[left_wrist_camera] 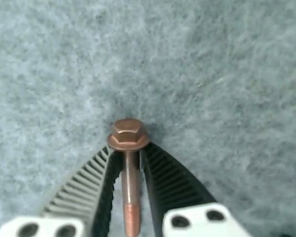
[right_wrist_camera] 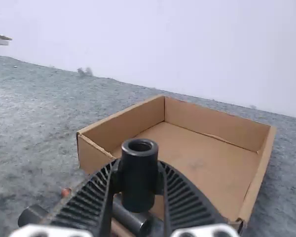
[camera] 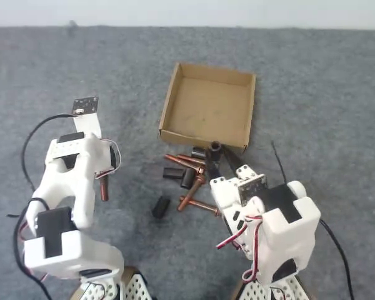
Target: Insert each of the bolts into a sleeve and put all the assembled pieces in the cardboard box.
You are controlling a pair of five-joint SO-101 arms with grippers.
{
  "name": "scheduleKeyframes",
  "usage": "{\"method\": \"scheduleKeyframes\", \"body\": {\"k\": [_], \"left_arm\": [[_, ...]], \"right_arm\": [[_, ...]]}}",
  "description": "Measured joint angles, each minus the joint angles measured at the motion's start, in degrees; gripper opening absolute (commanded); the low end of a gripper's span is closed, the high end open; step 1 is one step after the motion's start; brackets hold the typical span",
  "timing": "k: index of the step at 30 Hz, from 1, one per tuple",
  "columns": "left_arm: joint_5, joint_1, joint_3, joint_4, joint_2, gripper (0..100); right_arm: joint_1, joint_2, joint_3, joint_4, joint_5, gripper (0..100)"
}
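One bolt (left_wrist_camera: 128, 136) gripped in left end effector (left_wrist_camera: 129, 154), one sleeve (right_wrist_camera: 138, 163) in right end effector (right_wrist_camera: 137, 178).

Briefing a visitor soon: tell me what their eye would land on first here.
The left gripper clamps a copper bolt over the grey mat, and the right gripper holds a black sleeve upright near the cardboard box. Loose bolts and sleeves lie between the arms, beside the box.

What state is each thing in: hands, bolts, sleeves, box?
left hand, shut on held bolt
right hand, shut on held sleeve
held sleeve, upright, no bolt in it
cardboard box, empty
loose bolts, lying on the table outside the box
loose sleeves, lying on the table outside the box
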Motion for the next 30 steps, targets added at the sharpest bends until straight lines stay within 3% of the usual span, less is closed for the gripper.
{"method": "scheduleKeyframes", "body": {"k": [9, 14, 17, 30], "left_arm": [[0.0, 0.35, 0.09, -1.05, -0.35, 1], [0.26, 3.87, -2.2, -2.29, -2.29, 1], [4.04, 6.86, -4.48, -2.81, -5.71, 1], [7.82, 20.4, -2.9, -25.76, -10.37, 1]], "right_arm": [[-0.44, 0.0, 0.0, -0.26, 0.0, 0.6], [-2.2, 0.0, 0.0, -0.26, -0.09, 0.6], [-2.29, 0.0, 0.0, -0.26, -0.09, 0.6], [-2.2, 0.0, 0.0, -0.26, -0.09, 0.6]]}}
